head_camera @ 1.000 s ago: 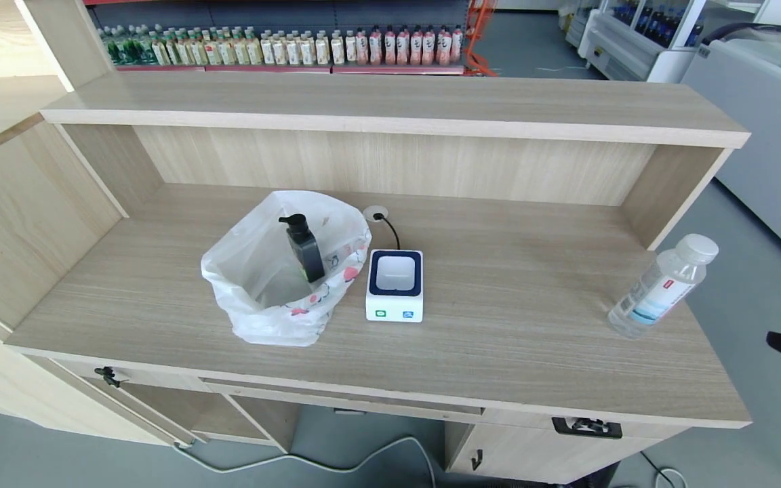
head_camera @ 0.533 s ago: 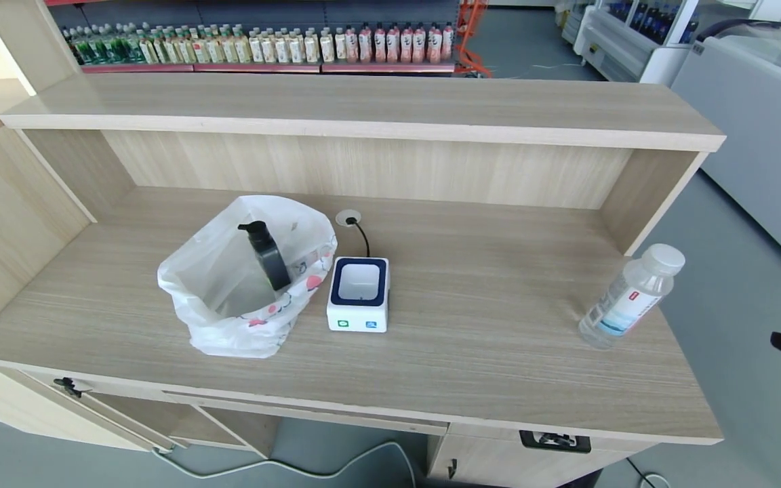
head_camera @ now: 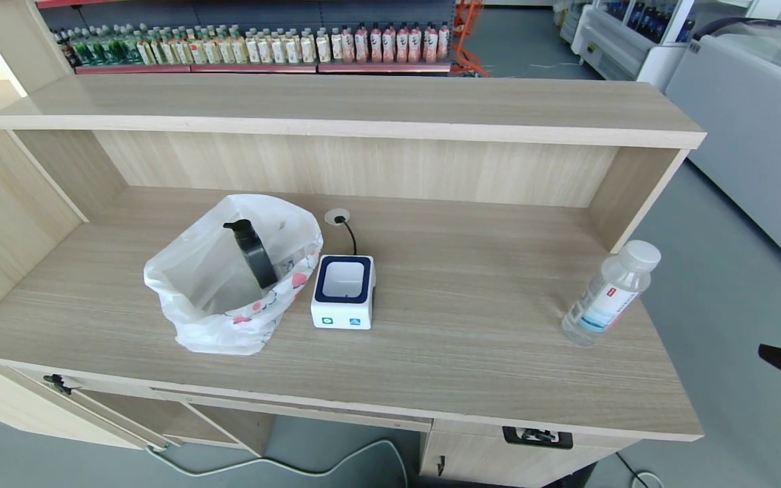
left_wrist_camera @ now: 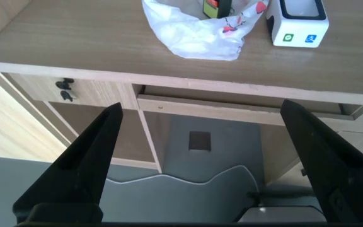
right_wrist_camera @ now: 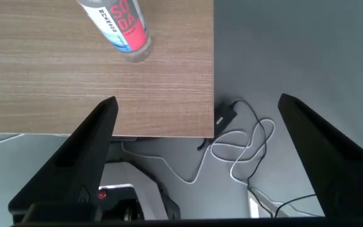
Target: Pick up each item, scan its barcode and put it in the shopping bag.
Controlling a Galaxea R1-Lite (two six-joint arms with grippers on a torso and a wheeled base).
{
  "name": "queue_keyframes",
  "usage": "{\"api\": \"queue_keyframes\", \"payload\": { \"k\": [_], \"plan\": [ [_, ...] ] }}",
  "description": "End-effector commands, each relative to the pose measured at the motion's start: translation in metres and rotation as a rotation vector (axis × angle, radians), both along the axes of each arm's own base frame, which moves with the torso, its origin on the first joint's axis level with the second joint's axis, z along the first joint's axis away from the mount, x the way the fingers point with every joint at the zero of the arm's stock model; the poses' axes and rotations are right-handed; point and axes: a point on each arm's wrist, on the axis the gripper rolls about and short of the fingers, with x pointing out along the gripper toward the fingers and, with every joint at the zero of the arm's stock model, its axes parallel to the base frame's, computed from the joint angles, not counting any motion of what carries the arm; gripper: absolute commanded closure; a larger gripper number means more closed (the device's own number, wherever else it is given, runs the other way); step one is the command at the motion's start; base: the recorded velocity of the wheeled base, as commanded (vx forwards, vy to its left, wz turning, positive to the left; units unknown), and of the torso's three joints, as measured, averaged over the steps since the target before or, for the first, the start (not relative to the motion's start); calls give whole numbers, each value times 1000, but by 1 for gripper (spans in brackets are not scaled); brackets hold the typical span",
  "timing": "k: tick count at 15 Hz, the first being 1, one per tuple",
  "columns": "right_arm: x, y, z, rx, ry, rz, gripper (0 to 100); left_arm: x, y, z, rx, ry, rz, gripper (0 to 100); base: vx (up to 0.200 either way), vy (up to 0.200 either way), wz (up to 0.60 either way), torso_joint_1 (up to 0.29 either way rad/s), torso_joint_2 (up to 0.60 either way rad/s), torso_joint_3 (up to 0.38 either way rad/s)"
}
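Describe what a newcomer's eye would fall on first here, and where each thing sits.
The white shopping bag stands on the left half of the counter, mouth open, with a dark pump bottle leaning inside. Beside it sits a small white scanner with a dark-framed window. Near the counter's right edge a clear water bottle stands alone.
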Motion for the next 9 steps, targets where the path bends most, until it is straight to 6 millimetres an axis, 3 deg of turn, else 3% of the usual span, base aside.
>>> {"api": "queue_keyframes", "payload": {
  "k": [1, 4, 9],
  "plan": [
    [24, 2, -20, 12, 56, 36, 0, 0, 0, 0, 0, 0, 0, 0, 0, 0, 0, 0, 0, 0],
    [50, -1, -37, 11, 57, 35, 0, 0, 0, 0, 0, 2, 0, 0, 0, 0, 0, 0, 0, 0],
    [62, 15, -47, 14, 43, 133, 0, 0, 0, 0, 0, 2, 0, 0, 0, 0, 0, 0, 0, 0]
  ]
}}
